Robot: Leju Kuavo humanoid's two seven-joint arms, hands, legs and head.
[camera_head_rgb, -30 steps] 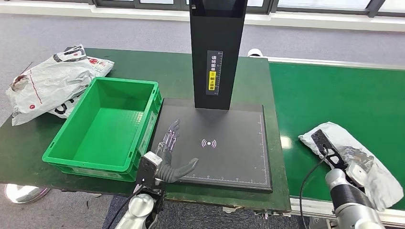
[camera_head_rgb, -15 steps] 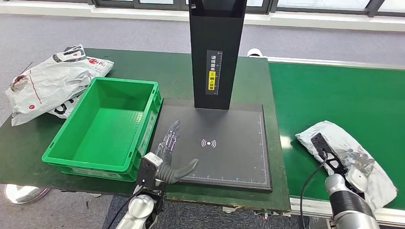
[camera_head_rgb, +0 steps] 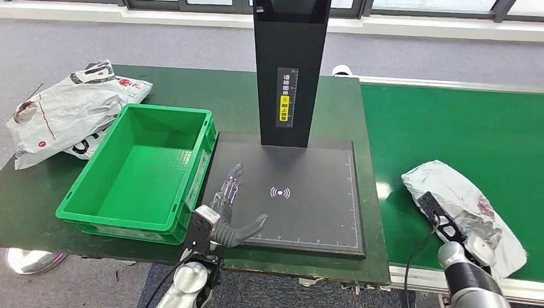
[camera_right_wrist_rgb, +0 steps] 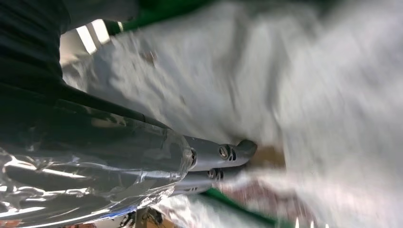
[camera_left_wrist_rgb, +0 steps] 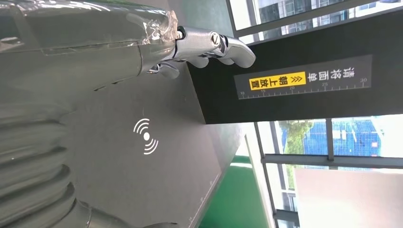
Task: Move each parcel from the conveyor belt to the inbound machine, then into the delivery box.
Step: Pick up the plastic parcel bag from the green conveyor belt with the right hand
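- Parcel (camera_head_rgb: 463, 212): one white-grey poly bag lying on the green conveyor belt (camera_head_rgb: 449, 128), near its front edge, to the right of the inbound machine. Since a second ago we see it further from the front edge and turned a little.
- Right hand (camera_head_rgb: 478, 242): in the head view we see it low over the near end of the parcel. The right wrist view, blurred, adds what the head view lacks: the fingertips (camera_right_wrist_rgb: 237, 149) lie against the crumpled bag surface. The fingers are open, not closed on the bag but merely resting on it.
- Left hand (camera_head_rgb: 229, 208): holds nothing, fingers spread and stretched over the near left corner of the machine's black plate (camera_head_rgb: 321, 218), thumb out to the side. It has kept this place across the frames.
- Left wrist view: we read here the yellow-and-white ruler label (camera_left_wrist_rgb: 304, 78) on the machine's black column (camera_head_rgb: 292, 70), and the white signal mark (camera_left_wrist_rgb: 146, 137) on the plate just beyond the fingers.
- Delivery box (camera_head_rgb: 83, 202): a green crate, just left of the plate, with nothing inside that we can see.
- Other bags (camera_head_rgb: 67, 109): a heap of white poly bags at the table's far left, beside the crate.
- Surface and room: a dark green table (camera_head_rgb: 237, 96) adjoining the belt; grey carpet floor (camera_head_rgb: 449, 54); window frames along the far wall.
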